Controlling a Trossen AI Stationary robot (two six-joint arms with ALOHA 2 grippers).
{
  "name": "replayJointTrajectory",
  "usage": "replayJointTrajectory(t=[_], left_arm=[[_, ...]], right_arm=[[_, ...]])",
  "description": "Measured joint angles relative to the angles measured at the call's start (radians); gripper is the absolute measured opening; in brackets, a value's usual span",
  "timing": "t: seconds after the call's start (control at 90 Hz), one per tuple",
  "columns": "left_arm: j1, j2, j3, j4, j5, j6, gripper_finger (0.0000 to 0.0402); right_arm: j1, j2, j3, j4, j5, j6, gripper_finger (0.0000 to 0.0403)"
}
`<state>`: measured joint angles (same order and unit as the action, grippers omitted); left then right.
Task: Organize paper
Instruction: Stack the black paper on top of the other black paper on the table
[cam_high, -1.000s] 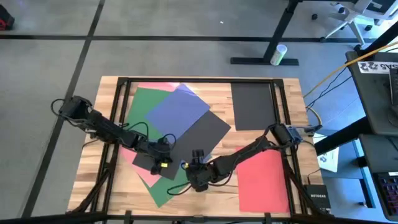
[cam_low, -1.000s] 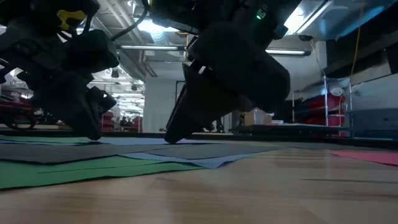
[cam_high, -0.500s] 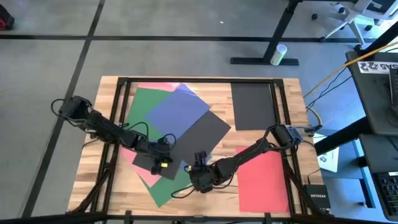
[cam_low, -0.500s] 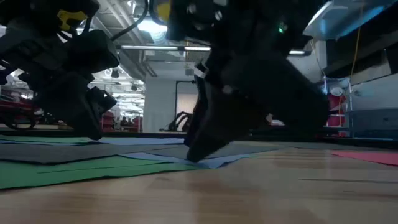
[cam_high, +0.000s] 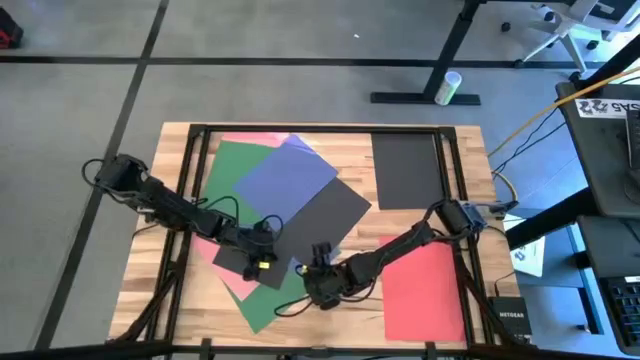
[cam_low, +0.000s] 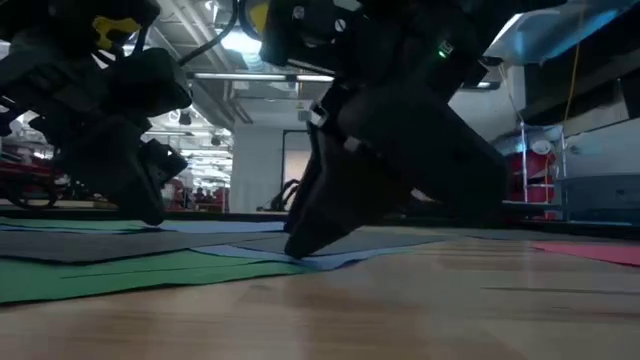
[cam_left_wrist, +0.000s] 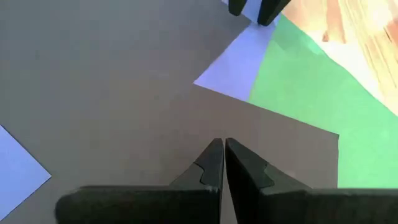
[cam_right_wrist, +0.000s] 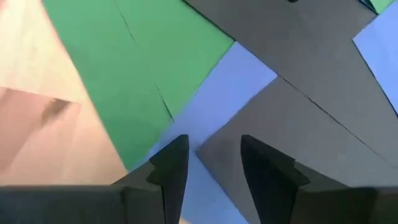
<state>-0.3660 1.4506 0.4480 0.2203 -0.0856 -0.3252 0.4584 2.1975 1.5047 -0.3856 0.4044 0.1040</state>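
Overlapping paper sheets lie in a pile on the table's left half: pink (cam_high: 232, 287), green (cam_high: 232, 170), blue (cam_high: 292, 172) and black (cam_high: 325, 212). A separate black sheet (cam_high: 405, 168) lies flat at the far right, and a red one (cam_high: 425, 290) at the near right. My left gripper (cam_high: 263, 264) is shut, tips down on the pile's black sheet (cam_left_wrist: 124, 93). Just to its right, my right gripper (cam_high: 303, 270) is open over a blue corner (cam_right_wrist: 231, 84) that pokes out from under the black sheet (cam_right_wrist: 292, 112). My left gripper presses its shut fingertips (cam_left_wrist: 222, 144) down on the black sheet near that sheet's near corner (cam_left_wrist: 311, 134), slanting from above. The sheet lies flat on the pile. My right gripper sets its open fingertips (cam_low: 295, 250) on the blue corner (cam_right_wrist: 205, 165), slanting down from the table's right. The corner lies flat on the green sheet and the table.
Bare wood (cam_high: 330, 330) shows along the near edge and between the pile and the red sheet. A dark frame line (cam_high: 320, 128) runs along the table's far edge. A white cup (cam_high: 447, 88) lies on the floor beyond the table.
My right gripper has come down and toward the table's near edge onto the blue corner, then shifted a little toward the left edge.
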Motion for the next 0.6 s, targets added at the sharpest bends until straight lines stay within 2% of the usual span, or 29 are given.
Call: replayJointTrajectory(t=[0.5,0.6], left_arm=[[0.000,0.000,0.000,0.000,0.000,-0.008,0.0000],[0.000,0.000,0.000,0.000,0.000,-0.008,0.0000]], right_arm=[[-0.033,0.000,0.000,-0.007,0.014,0.079,0.0138],[-0.041,0.000,0.000,-0.010,0.027,0.098,0.0127]])
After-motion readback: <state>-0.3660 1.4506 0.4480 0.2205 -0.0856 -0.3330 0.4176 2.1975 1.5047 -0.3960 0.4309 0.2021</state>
